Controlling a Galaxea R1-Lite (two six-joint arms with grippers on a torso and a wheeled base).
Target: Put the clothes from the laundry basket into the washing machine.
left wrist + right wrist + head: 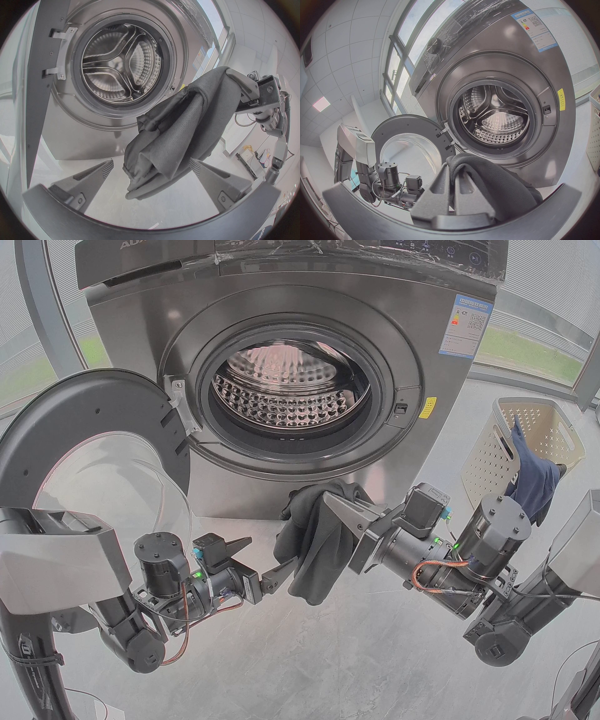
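Charcoal garment hangs pinched in the right claw, draping from its fingertips just below the washing machine's open drum, probably ready to be lifted inside. Beside the cloth's lower folds the left claw sits spread. A blue garment drapes over the laundry basket near the machine's right corner.

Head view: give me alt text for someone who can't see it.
The right end effector holds a dark grey cloth garment before the open silver front-loading washing machine. The left end effector sits open beside the garment, and a navy blue garment drapes over the beige perforated plastic laundry basket to the right.
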